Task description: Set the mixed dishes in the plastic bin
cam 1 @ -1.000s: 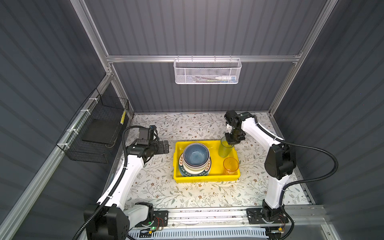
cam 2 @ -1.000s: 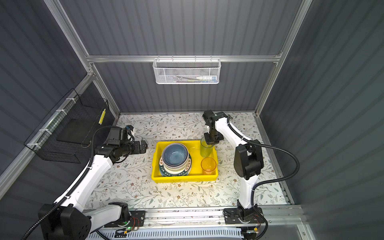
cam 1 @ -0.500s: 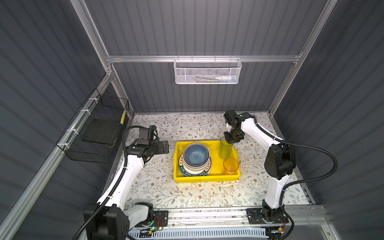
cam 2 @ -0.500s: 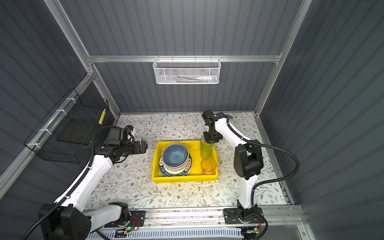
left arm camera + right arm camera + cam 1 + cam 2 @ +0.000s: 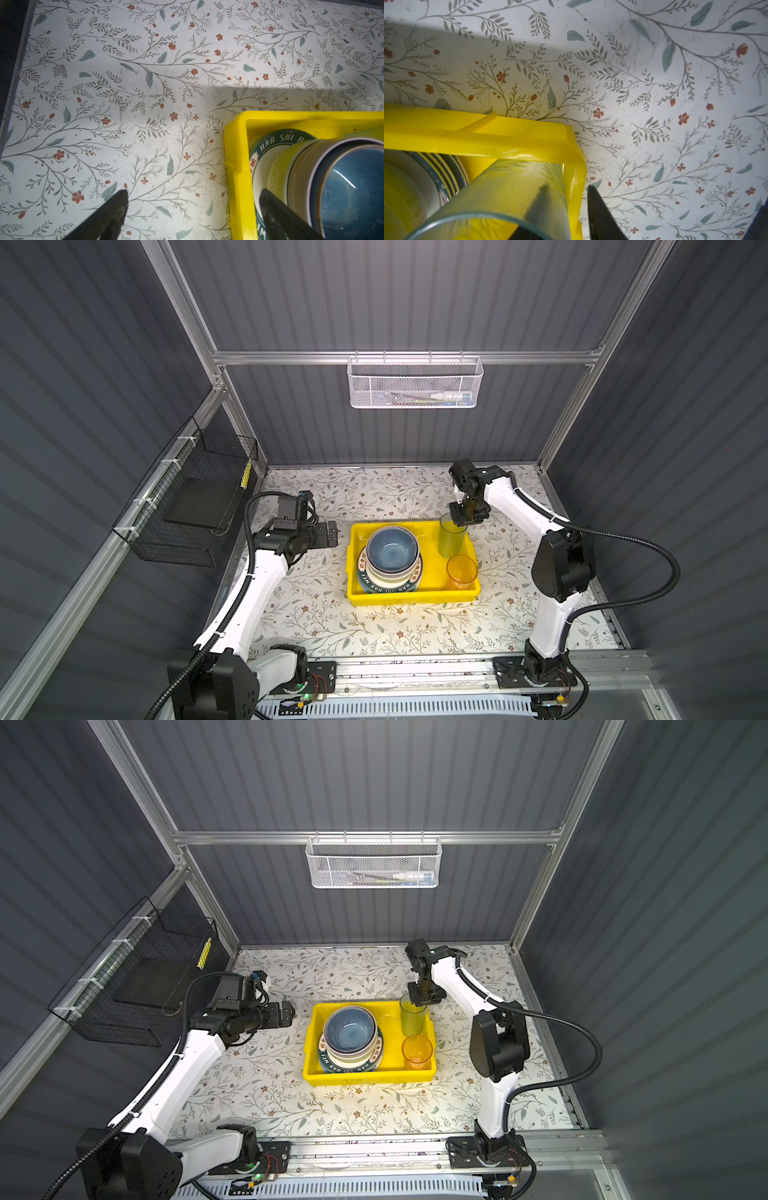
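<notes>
At the far right corner of the yellow bin [image 5: 415, 598], the translucent blue tumbler [image 5: 451, 537] stands upright inside, looking greenish against the plastic. My right tool [image 5: 465, 518] hangs directly over its rim. Through the right wrist camera I see one finger down inside the tumbler and the other outside, past the bin's corner. They stand partly spread with the tumbler's wall between them. A strip of yellow shows between that wall and the outer finger, so the tool is not clamped on it.

Nearer to me in the same half of the bin, the pink tumbler [image 5: 461, 572] stands upright, close to the blue one but apart from it. The bin's left half carries the stack: the blue bowl [image 5: 391, 549] on top, paler bowls nested under it, then plates, with the lettered-rim plate [image 5: 374, 585] showing at the edge.

My left tool [image 5: 330, 533] is spread as wide as it goes and holds nothing. It hovers above the floral desk [image 5: 374, 497] just beside the bin's left wall. In the left wrist view one of its fingers lies over the desk and the other over the stack.
</notes>
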You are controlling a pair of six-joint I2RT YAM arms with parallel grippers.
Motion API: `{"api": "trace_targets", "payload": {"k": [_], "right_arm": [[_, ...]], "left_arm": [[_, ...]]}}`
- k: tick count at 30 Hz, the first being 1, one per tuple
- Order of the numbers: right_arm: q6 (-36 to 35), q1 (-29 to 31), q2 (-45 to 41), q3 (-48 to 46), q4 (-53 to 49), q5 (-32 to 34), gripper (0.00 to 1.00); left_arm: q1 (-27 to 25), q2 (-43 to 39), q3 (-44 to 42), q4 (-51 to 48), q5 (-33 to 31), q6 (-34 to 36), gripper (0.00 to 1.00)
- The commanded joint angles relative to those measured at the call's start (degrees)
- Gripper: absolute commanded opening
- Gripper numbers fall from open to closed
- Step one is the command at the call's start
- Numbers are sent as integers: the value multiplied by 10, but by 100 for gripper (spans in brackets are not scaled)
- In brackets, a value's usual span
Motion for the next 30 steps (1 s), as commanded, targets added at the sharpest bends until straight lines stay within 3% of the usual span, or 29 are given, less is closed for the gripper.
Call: {"api": "trace_targets", "payload": {"k": [1, 15, 22, 30], "right_arm": [[6, -2, -32, -3, 5, 5, 37], [1, -2, -125, -25, 35, 5, 49], [-19, -10, -220, -74, 113, 39, 76], [-38, -65, -328, -201, 251, 30, 99]], "left_arm": [[5, -7, -9, -1, 3, 3, 100], [5, 3, -10, -1, 0, 4, 100], [5, 13, -9, 14, -15, 22, 100], [5, 23, -4, 84, -43, 16, 100]]}}
